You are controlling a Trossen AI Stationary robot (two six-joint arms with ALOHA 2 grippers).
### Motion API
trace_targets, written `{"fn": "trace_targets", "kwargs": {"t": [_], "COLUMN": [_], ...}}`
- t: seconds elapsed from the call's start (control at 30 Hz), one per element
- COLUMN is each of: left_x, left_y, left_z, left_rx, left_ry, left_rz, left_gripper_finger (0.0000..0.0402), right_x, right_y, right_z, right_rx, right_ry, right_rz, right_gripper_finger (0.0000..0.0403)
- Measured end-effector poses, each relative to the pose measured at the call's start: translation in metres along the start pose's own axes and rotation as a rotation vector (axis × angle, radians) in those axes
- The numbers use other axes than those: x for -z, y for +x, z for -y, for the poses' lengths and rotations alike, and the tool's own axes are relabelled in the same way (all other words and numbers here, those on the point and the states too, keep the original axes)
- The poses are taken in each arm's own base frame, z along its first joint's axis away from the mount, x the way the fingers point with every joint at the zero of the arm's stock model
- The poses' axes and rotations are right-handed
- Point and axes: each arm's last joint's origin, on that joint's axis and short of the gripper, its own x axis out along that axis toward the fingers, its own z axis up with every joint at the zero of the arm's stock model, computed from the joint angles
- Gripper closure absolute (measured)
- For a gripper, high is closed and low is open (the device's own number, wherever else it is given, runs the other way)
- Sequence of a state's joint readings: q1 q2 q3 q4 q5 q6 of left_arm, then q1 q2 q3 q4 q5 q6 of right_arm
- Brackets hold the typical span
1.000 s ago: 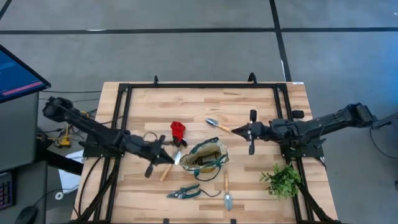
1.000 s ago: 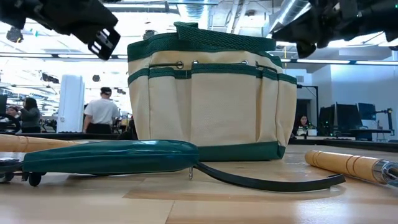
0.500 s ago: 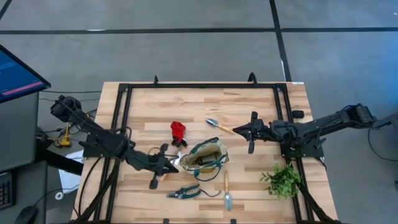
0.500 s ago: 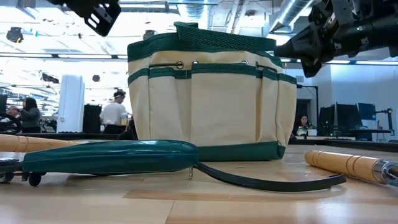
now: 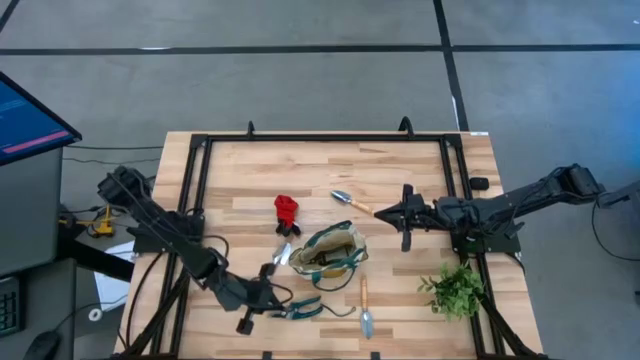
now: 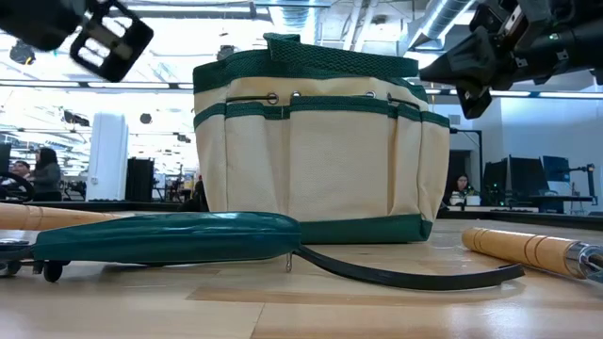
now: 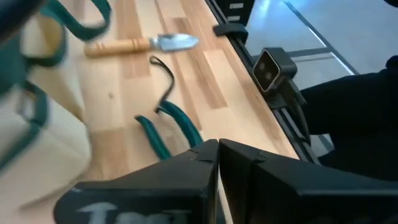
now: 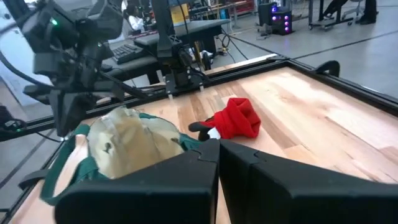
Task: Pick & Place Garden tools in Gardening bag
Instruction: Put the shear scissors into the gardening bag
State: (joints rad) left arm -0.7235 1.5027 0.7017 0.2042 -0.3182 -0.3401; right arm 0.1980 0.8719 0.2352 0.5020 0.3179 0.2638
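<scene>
— Overhead, what has been altered?

— Seen from above, the left gripper (image 5: 268, 297) has been carried from beside the gardening bag (image 5: 330, 254) down toward six o'clock, pressed together and empty, just beside the teal-handled pruners (image 5: 298, 309). The right gripper (image 5: 384, 212) is kept at the bag's two o'clock, likewise pressed shut on nothing.

— And at table height?

— The bag (image 6: 320, 141) is seen upright behind the pruners (image 6: 160, 237); nothing is being carried.

— From the wrists?

— The pruners (image 7: 168, 127) and a wooden-handled trowel (image 7: 140, 45) are shown lying on the table; the small red item (image 8: 237, 118) lies beyond the bag. The pruners are judged the next pick, so the fingers must first be spread.
</scene>
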Motion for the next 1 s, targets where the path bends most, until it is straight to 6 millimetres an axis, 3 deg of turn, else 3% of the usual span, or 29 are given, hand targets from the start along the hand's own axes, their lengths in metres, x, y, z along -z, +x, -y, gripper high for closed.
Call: {"fn": "trace_targets", "kwargs": {"t": [0.33, 0.67, 0.83, 1.0], "left_x": [0.021, 0.021, 0.028, 0.019], "left_y": [0.029, 0.049, 0.062, 0.078], "left_z": [0.003, 0.004, -0.008, -0.009], "left_rx": [0.014, 0.048, -0.002, -0.001], "left_ry": [-0.078, -0.159, -0.215, -0.229], "left_rz": [-0.042, 0.083, 0.053, 0.061], "left_gripper_finger": [0.0340, 0.0256, 0.0248, 0.0262], "right_x": [0.000, 0.000, 0.000, 0.000], "right_y": [0.000, 0.000, 0.000, 0.000], "right_z": [-0.001, -0.001, -0.001, -0.001], "right_rx": [-0.008, -0.008, -0.008, -0.008], "right_ry": [-0.001, -0.001, -0.001, -0.001], "right_rz": [-0.002, -0.002, -0.002, -0.002], "right_gripper_finger": [0.0403, 0.0403, 0.0403, 0.0403]}}
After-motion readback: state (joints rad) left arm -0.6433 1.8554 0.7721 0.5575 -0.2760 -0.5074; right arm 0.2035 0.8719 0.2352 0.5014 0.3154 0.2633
